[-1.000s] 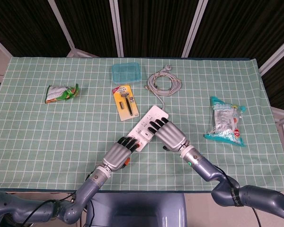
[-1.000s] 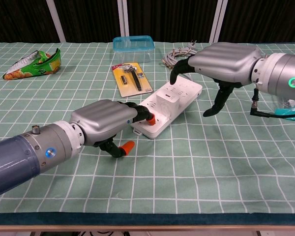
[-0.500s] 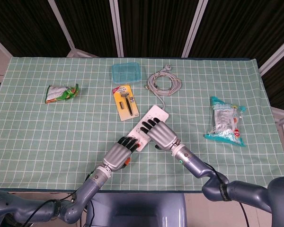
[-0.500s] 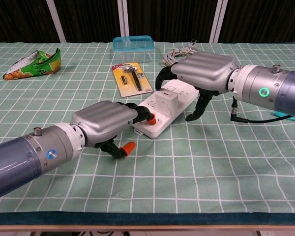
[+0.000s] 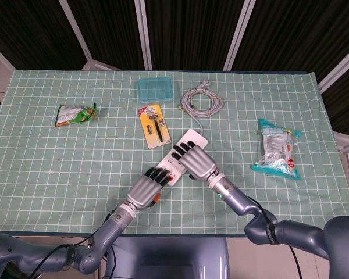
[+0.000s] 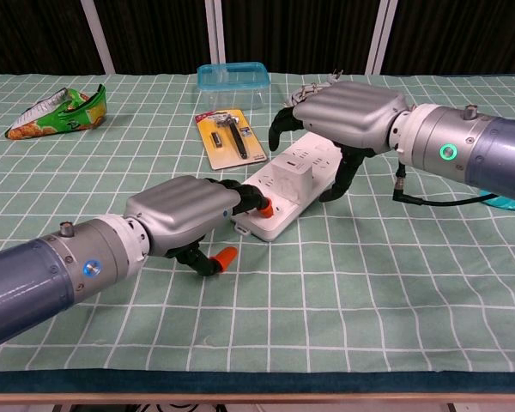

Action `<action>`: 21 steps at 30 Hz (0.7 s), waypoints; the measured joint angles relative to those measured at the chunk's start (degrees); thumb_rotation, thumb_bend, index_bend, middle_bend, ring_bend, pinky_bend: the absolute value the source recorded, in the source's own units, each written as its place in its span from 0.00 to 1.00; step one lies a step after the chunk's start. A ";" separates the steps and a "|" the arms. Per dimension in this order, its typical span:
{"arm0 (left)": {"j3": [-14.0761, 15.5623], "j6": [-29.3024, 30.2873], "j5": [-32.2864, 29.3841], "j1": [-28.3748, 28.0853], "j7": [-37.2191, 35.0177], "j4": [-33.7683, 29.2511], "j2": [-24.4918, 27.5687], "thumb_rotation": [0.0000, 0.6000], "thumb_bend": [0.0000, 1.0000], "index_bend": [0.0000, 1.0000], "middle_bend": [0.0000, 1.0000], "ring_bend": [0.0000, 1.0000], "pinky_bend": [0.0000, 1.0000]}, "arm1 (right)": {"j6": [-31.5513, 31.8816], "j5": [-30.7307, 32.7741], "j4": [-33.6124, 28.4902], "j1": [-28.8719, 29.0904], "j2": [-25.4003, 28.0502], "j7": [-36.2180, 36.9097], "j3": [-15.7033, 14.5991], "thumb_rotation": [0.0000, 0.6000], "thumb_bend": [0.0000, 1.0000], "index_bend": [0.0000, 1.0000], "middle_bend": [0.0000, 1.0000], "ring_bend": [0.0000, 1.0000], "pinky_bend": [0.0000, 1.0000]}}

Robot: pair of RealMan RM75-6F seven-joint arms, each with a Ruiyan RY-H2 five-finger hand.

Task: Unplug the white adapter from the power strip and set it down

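Note:
The white power strip [image 5: 185, 143] [image 6: 323, 160] lies slantwise on the green checked cloth. A white cube adapter [image 6: 298, 177] is plugged into its middle. My left hand [image 5: 148, 187] [image 6: 185, 212] rests its fingertips [image 6: 251, 199] on the strip's near end, the thumb down on the cloth beside it. My right hand [image 5: 194, 160] [image 6: 347, 113] arches above the adapter. Its fingers curve down past the strip's far side and its thumb hangs at the strip's right edge. It grips nothing. In the head view the adapter shows between the two hands.
Behind the strip lie a yellow razor pack [image 5: 155, 125] [image 6: 231, 136], a clear blue box [image 5: 156, 89] [image 6: 232, 75] and a coiled grey cable [image 5: 201, 100] [image 6: 313, 93]. A green snack bag [image 5: 75, 114] [image 6: 56, 113] is far left, a teal packet [image 5: 275, 148] to the right.
My right hand has moved left and away from me along the strip until it arches over the adapter. The left hand and the strip have stayed put.

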 measured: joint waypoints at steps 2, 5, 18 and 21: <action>0.02 0.01 0.01 -0.02 -0.14 0.06 -0.02 1.00 0.48 0.19 0.16 0.08 0.16 | -0.29 0.36 0.18 0.18 -0.30 -0.10 -0.01 1.00 0.10 0.29 0.23 0.24 0.29; 0.04 0.01 0.06 -0.08 -0.32 0.18 -0.03 1.00 0.48 0.19 0.16 0.08 0.16 | -0.64 0.65 0.67 0.45 -0.78 -0.28 -0.14 1.00 0.10 0.30 0.23 0.24 0.29; 0.50 -0.65 0.06 -0.24 -1.29 1.13 -0.13 1.00 0.48 0.19 0.16 0.08 0.16 | -1.52 1.64 4.08 1.71 -3.47 -0.24 -0.22 1.00 0.10 0.34 0.25 0.25 0.30; 0.60 -0.90 0.18 -0.35 -1.49 1.48 -0.26 1.00 0.48 0.19 0.16 0.08 0.16 | -1.60 1.73 4.86 1.94 -3.95 -0.06 -0.23 1.00 0.12 0.35 0.26 0.25 0.30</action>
